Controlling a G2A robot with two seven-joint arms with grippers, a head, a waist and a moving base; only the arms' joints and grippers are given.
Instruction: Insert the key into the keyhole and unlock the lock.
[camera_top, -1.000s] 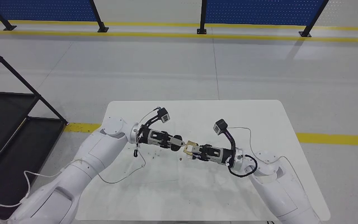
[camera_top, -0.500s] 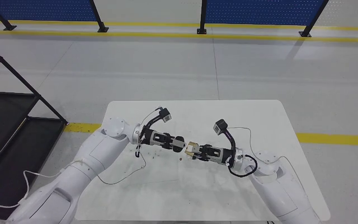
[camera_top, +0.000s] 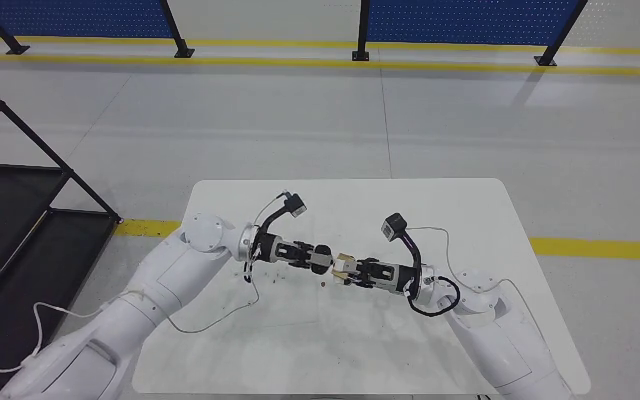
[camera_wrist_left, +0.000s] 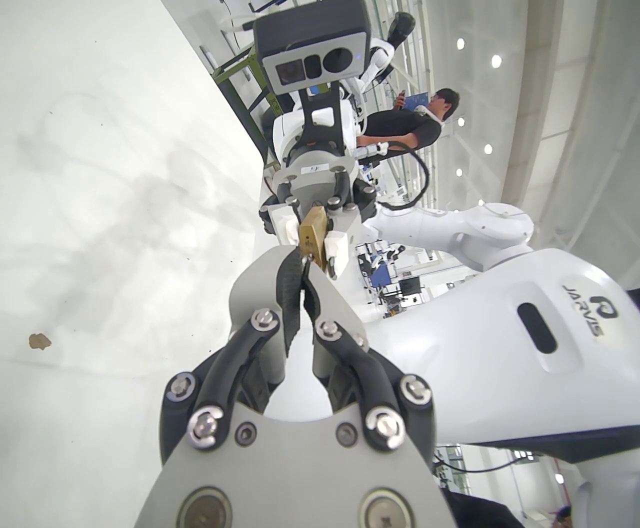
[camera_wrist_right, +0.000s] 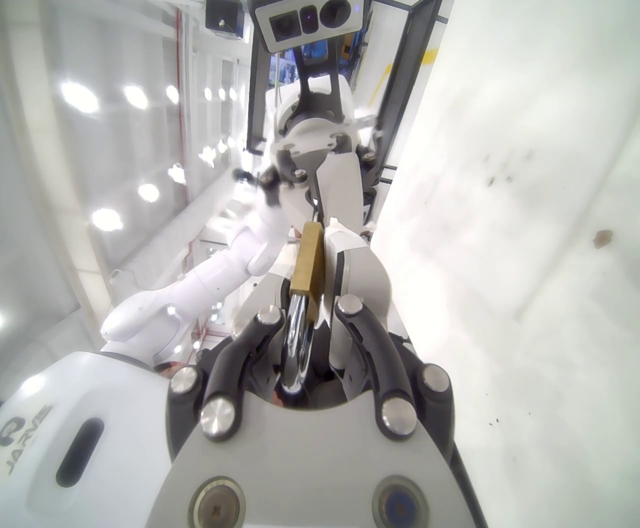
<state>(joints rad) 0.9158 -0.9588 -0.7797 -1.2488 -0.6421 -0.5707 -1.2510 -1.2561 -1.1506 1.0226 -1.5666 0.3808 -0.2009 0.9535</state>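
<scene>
Above the middle of the white table (camera_top: 480, 210) my two grippers meet tip to tip. My right gripper (camera_top: 348, 267) is shut on a brass padlock (camera_top: 342, 264), its white pads (camera_wrist_right: 345, 242) clamping the body (camera_wrist_right: 307, 265). The silver shackle (camera_wrist_right: 295, 340) points back into the palm. My left gripper (camera_top: 327, 259) is pinched shut on the key, which stays mostly hidden between the black pads (camera_wrist_left: 292, 280). Its tips (camera_wrist_left: 303, 262) touch the padlock's bottom face (camera_wrist_left: 314, 235). I cannot tell how deep the key sits in the keyhole.
A small brown speck (camera_top: 323, 285) lies on the table just below the grippers. A black metal rack (camera_top: 40, 230) stands off the table's left side. Both arms hang cables (camera_top: 440, 300) above the tabletop.
My left gripper has moved right toward the padlock, closing the small gap between its tips and the lock. The right arm has held the padlock nearly still.
</scene>
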